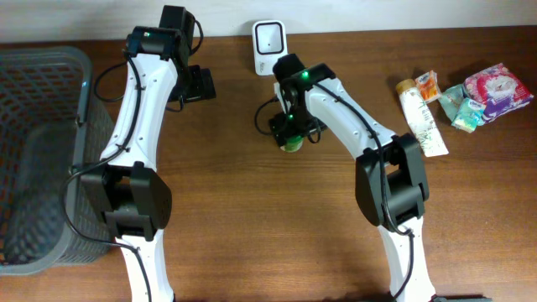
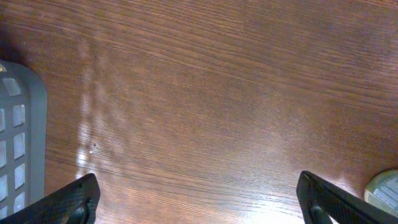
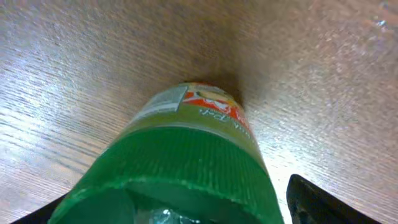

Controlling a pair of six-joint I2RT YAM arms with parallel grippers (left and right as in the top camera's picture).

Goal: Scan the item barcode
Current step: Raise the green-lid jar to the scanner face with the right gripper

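A small bottle with a green ribbed cap (image 3: 186,168) and a green, red and white label stands upright on the wooden table. From overhead the bottle (image 1: 291,145) shows just below the white scanner (image 1: 268,46). My right gripper (image 3: 180,208) straddles the cap from above, and a gap still shows between the right finger (image 3: 317,202) and the cap. Overhead, the right gripper (image 1: 291,132) covers most of the bottle. No barcode is visible. My left gripper (image 2: 202,205) hangs open over bare wood, and overhead the left gripper (image 1: 197,84) is left of the scanner.
A grey mesh basket (image 1: 42,151) fills the left side, and its basket rim (image 2: 18,137) is close to the left fingers. At the right lie a white tube (image 1: 424,117), a pink packet (image 1: 497,88) and smaller packets (image 1: 461,109).
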